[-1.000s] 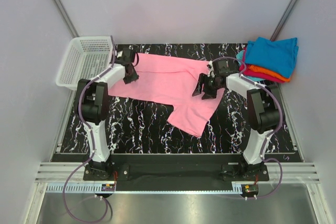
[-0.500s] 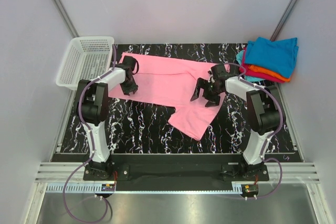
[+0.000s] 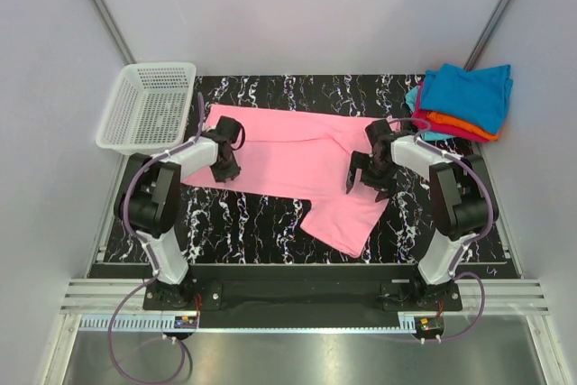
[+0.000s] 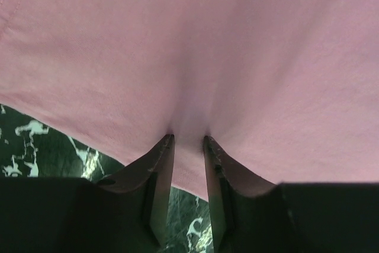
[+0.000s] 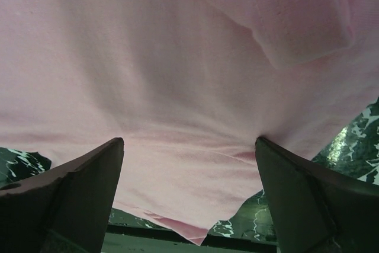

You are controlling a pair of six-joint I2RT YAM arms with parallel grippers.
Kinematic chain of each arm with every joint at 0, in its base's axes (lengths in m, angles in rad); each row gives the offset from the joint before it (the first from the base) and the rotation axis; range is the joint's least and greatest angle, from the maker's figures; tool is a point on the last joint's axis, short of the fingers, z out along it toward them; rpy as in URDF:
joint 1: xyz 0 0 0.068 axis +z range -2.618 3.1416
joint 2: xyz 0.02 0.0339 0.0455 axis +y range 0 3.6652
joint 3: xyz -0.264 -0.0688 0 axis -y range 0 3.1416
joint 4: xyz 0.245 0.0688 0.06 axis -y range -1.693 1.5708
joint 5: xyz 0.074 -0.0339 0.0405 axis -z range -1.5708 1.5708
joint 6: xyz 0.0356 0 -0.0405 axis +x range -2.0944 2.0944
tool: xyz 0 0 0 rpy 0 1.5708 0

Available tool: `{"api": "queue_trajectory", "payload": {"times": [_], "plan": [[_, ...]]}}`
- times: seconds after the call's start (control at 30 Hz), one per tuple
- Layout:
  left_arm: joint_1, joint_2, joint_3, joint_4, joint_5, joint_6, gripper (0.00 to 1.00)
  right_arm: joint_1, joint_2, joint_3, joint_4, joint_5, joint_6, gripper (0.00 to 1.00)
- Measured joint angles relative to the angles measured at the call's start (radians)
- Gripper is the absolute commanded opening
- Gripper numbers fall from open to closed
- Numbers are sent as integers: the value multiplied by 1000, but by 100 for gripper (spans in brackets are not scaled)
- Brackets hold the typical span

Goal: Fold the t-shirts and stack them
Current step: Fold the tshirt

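Left wrist: left fingers rest on pink t-shirt; right fingers splayed, bases cropped.

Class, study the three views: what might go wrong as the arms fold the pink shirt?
The left gripper only rests on the pink t-shirt, so it may slip free. The right gripper stands wide open, holding nothing; a one-sided pull could skew the cloth.

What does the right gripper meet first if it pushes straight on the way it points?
The pink t-shirt: cloth fills the gap ahead of the open right gripper. The table probably lies right beneath; depth is unclear.
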Motion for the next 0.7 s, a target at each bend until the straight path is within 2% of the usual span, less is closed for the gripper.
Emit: {"api": "queue_trajectory", "payload": {"times": [0.5, 0.7], "plan": [[-160, -351, -395, 43, -42, -120, 30, 0, -121, -152, -54, 30, 29, 100], [-168, -462, -437, -61, -40, -136, 33, 0, -222, -160, -118, 98, 34, 100]]}}
